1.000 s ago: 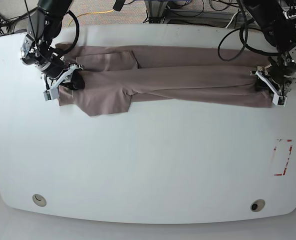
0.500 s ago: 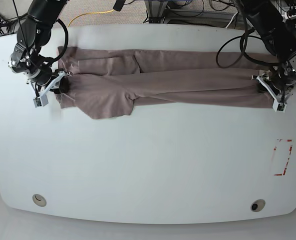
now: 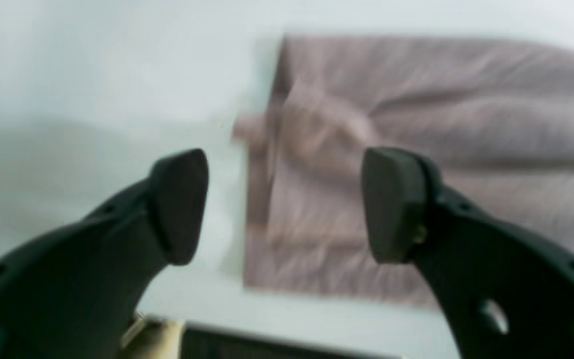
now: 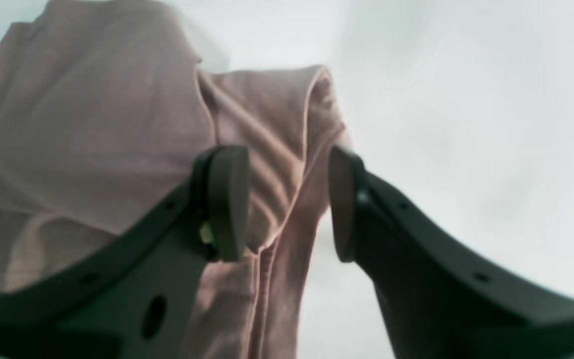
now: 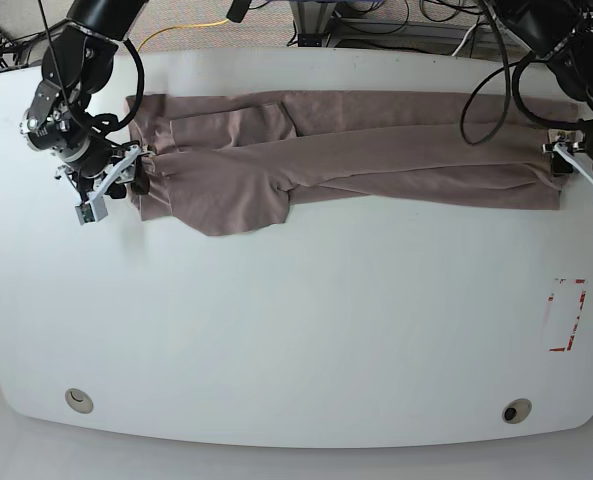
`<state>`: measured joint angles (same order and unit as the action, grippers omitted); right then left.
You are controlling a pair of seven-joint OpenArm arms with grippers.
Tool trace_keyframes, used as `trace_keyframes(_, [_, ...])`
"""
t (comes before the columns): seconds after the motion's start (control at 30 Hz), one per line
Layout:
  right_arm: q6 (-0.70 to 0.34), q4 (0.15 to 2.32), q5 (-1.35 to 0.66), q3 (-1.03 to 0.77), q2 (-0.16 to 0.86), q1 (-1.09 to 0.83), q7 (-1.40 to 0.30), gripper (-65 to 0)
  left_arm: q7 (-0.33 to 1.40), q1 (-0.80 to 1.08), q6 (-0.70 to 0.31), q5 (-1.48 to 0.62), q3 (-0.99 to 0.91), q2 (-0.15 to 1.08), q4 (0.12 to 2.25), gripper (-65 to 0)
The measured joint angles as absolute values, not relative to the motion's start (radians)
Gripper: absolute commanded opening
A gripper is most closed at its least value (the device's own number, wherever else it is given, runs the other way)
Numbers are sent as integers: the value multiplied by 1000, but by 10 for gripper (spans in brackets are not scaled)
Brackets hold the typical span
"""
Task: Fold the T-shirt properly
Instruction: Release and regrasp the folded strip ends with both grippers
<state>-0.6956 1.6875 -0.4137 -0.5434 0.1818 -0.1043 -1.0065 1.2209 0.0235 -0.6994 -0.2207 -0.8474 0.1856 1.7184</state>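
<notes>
Across the far half of the white table [image 5: 296, 330] the T-shirt [image 5: 376, 155] is laid out as 1 long narrow band, with a looser flap bulging toward the near side close to its right-arm end. At one end, the left gripper [image 3: 284, 207] is seen from its wrist camera with jaws spread wide and nothing between them, the cloth's squared edge lying just beyond the fingertips. At the other end, the right gripper [image 4: 287, 202] is parted more narrowly; a rumpled hem fold lies between and behind its fingers, but no pinch is seen, so the cloth is judged released. The lengthwise fold appears laid down, and a crosswise fold is probably due next. For that to be done well, both ends should be regripped through every layer at matching corners, the bulging flap should be tucked or smoothed first, and the cloth should be kept taut so the edges are stacked squarely.
</notes>
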Motion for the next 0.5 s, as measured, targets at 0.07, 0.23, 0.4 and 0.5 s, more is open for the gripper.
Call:
trace_keyframes(0.07, [-692,1718,-411,-513,165,-118,-1031,-398,1229,51,-699,-295,-877,221,1697,-172])
trace_keyframes(0.23, [-697,1815,-425,-428,120,-147,-1037,-398,1217,107,-697,-501,-879,309,1555,-174])
trace_keyframes(0.4, [-697,1830,-414,-418,105,-151,-1034,-398,1221,134,-696,-605,-899,373,1405,-174])
trace_keyframes(0.5, [-696,1829,-408,-401,96,-156,-1037,-398,1217,126,-697,-632,-897,389,1343,-172])
